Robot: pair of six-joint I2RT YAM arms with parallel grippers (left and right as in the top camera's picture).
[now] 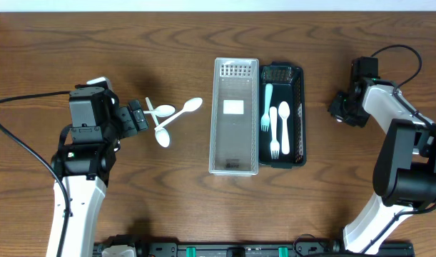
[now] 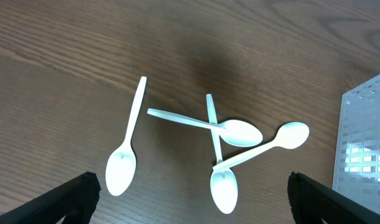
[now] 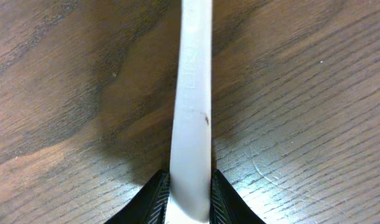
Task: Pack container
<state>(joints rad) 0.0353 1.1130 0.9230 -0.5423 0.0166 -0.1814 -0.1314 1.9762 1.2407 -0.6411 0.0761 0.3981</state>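
So the left gripper (image 2: 191, 193) hangs well above the four loose spoons (image 2: 222, 134) with its fingers (image 2: 74, 199) spread wide, one off each bottom corner of the wrist view, nothing between them. Looks to me like it's lining up to grab one, which makes sense since the pile sits right in front of it on the table (image 1: 132, 43). Three of them cross each other, so I'd guess the lone spoon (image 2: 124, 158) off to the side is the easy pick. The right gripper (image 3: 190, 202) is pinched tight on a white handle (image 3: 193, 93), low over the wood or resting on it, can't tell which. The far end of that handle is cut off, so fork or spoon, no idea, and from overhead the arm's own body hides it. The black tray (image 1: 302, 114) has two forks (image 1: 274, 132) and a packed spoon (image 1: 285, 125) lying lengthwise, probably the only way they fit. The clear bin (image 1: 215, 114) just beside it, maybe touching, could be a lid or a second container, honestly hard to say, and I can't make out what the white patch inside it is.
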